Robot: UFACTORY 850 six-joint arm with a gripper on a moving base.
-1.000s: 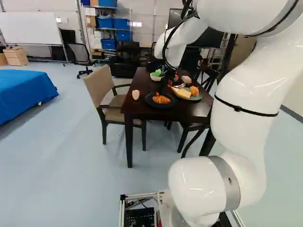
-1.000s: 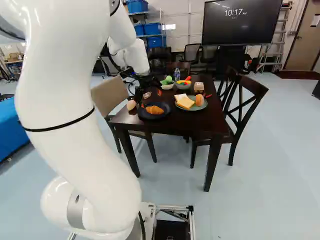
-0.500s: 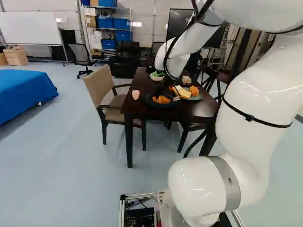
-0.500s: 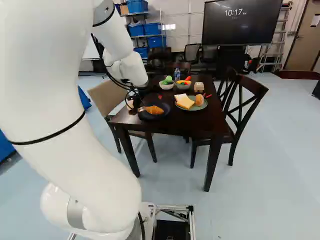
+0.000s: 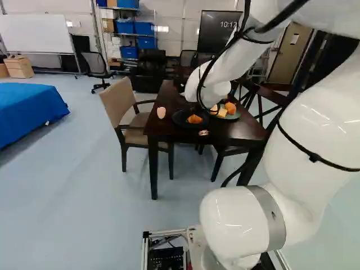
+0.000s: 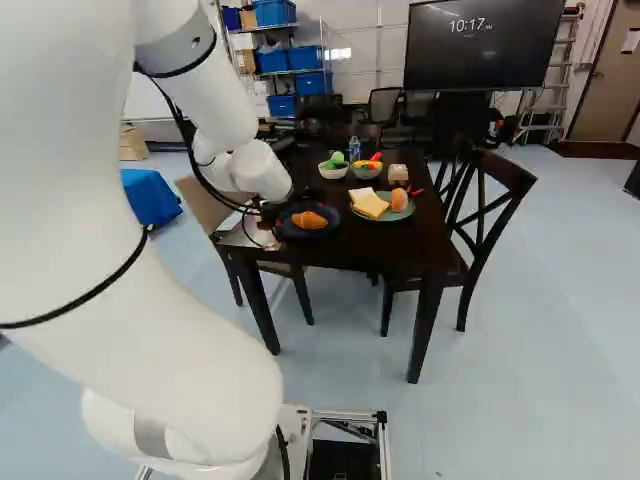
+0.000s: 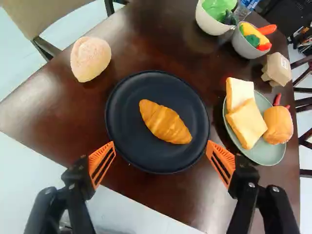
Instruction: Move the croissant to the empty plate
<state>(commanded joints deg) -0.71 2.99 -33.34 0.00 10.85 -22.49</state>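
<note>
Golden-brown, tapered croissant lying on round black plate, near centre of right base view; orange-padded tool hanging released; low sideways drift possibly catching rim, jolting croissant.

One round black plate, one round pale-green plate; two pale round bowls; two square bread slices; two rounded bread rolls; one golden croissant.

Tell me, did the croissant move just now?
No. In the right base view, the croissant is still at the same spot on the dark plate.
</note>
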